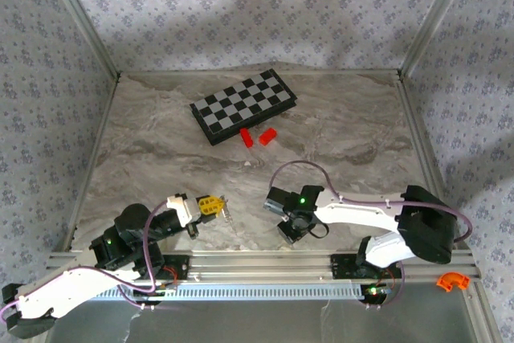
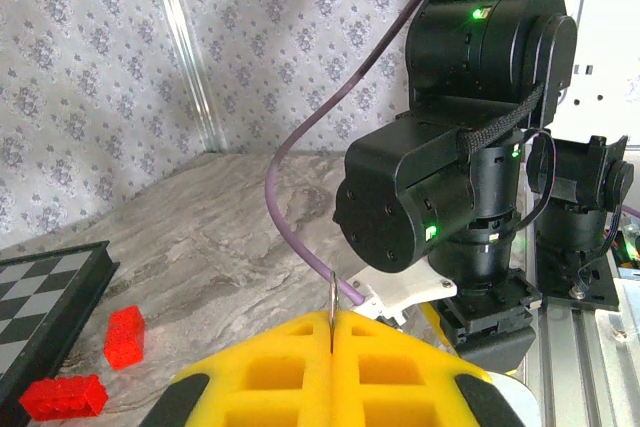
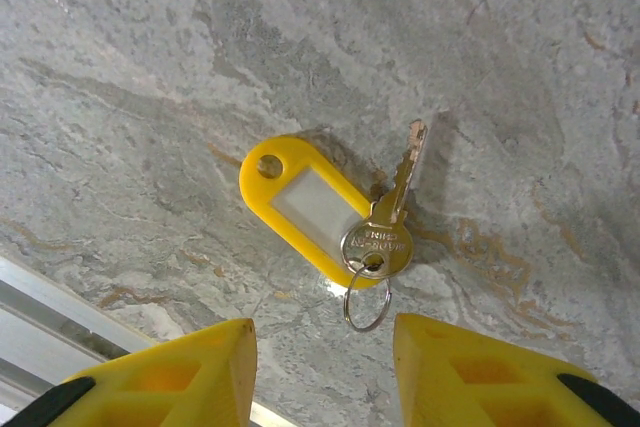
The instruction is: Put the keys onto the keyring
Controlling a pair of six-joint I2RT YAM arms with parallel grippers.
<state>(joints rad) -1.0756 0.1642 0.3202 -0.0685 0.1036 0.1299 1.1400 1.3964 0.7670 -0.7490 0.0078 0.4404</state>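
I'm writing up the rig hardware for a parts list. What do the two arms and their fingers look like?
Both the left arm and right arm have white links between bulky black joint housings, small green lights and a purple cable looping alongside. The fingers are bright yellow blocks with square recesses and black trim.

A chessboard (image 1: 243,105) lies on the table (image 1: 161,158), red blocks (image 1: 267,136) beside it.

Left fingers (image 2: 270,377) cut off by bottom edge; metal sliver (image 2: 331,299) pinched between them, rest hidden. Chessboard (image 2: 45,292) cropped at left edge. Right fingers (image 3: 170,377) cropped at bottom. Tag (image 3: 300,197) end hidden under key (image 3: 378,242).
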